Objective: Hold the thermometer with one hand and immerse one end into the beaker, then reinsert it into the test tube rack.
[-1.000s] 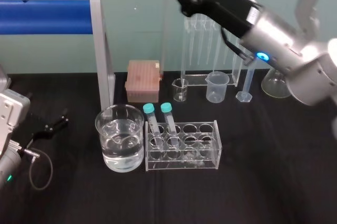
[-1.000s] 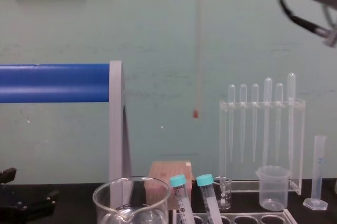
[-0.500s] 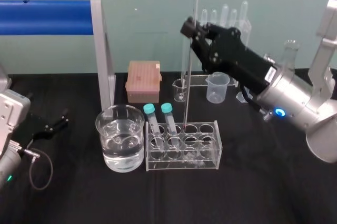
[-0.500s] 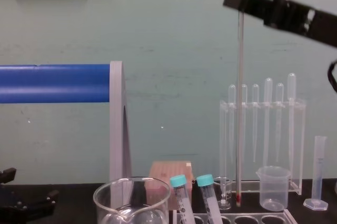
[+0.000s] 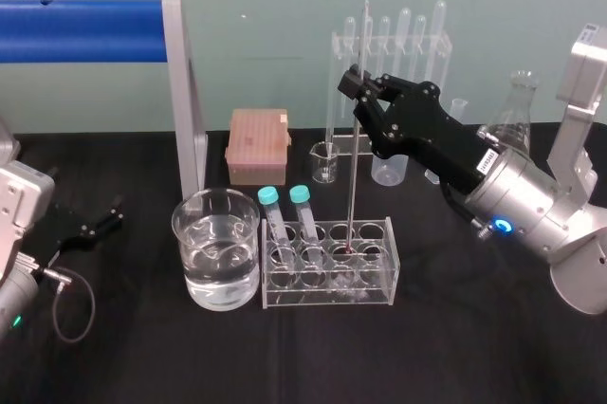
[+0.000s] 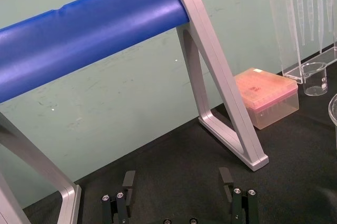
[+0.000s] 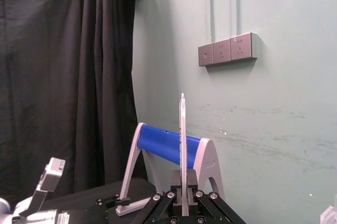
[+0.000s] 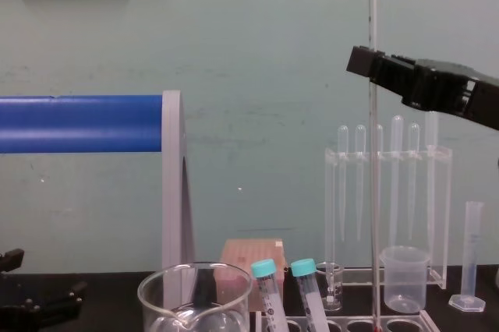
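**While the Thermometer Is Held over the Rack: Station Status**

Where the right gripper (image 5: 356, 84) closes, its black fingers clamp the thermometer (image 5: 356, 167) at the upper part of the rod. The rod stands close to upright, and a length of it projects above the fingers. Its red bulb end is at the top of the test tube rack (image 5: 327, 296), over the third column of holes counted from the beaker (image 5: 182, 233). The row cannot be determined. From the chest camera, the gripper (image 8: 366, 63) reaches in from the right, well above the glassware.

Behind the fingers, the silver wrist carries a lit blue ring (image 5: 501, 227) and a small white label (image 5: 488, 159). The print on the label is too small to read.

**Clearances**
- The rack stands just beside the beaker, which holds clear liquid.
- Bare black table (image 5: 313, 357) lies in front of both and to the right of the rack.
- The blue-barred frame (image 5: 85, 29) stands behind and to the left of the beaker.

**Counts**
- Rack: two rows of four holes.
- Teal-capped tubes (image 5: 269, 197): two, leaning in the two columns nearest the beaker.
- Pipettes in the clear stand (image 8: 387, 192): six.
- One pink tip box (image 5: 257, 143), one tiny glass beaker (image 5: 324, 162), one plastic beaker (image 8: 404, 277), one graduated cylinder (image 8: 472, 254), one conical flask (image 5: 517, 115).

**Idle arm**
The left gripper (image 6: 176, 182) lies low over the table at the left, jaws spread, holding nothing.
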Robot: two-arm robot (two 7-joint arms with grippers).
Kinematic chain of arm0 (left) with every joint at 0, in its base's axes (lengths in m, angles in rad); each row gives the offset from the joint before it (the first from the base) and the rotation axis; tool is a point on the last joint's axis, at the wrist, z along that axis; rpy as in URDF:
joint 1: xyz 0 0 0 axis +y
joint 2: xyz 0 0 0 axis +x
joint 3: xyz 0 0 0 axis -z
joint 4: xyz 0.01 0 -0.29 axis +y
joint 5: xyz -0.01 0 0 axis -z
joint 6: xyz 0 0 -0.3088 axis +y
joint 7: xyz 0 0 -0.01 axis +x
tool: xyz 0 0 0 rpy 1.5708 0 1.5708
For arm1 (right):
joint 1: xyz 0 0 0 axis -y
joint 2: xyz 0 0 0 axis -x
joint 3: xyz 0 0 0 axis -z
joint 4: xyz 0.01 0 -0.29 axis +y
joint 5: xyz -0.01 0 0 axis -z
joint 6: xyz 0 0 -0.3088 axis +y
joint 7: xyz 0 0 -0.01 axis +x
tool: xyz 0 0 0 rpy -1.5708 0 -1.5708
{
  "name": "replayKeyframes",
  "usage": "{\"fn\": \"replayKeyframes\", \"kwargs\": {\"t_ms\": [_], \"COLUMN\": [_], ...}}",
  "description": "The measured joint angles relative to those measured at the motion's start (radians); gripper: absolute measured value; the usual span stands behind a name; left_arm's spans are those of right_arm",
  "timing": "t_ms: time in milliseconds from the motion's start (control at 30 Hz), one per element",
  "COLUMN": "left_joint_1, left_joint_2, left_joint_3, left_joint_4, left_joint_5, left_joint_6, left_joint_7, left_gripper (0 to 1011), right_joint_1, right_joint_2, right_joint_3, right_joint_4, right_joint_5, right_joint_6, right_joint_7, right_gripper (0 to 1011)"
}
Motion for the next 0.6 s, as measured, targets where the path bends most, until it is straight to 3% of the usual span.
{"fn": "replayKeyframes", "kwargs": {"t_ms": [333, 600], "left_joint_1": [0.0, 0.0], "left_joint_2": [0.0, 0.0], "left_joint_3": [0.0, 0.0], "left_joint_4": [0.0, 0.0], "left_joint_5": [0.0, 0.0], "left_joint_6": [0.0, 0.0], "left_joint_7": [0.0, 0.0], "left_gripper": [1008, 1008], "right_joint_1": [0.036, 0.059], "right_joint_2": [-0.05, -0.065], "right_joint_3": [-0.018, -0.044], "right_joint_4": [0.088, 0.143], "right_joint_5": [-0.011, -0.043], "right_joint_6": [-0.015, -0.026], "right_joint_7": [0.036, 0.064], "right_gripper": [57, 57]}}
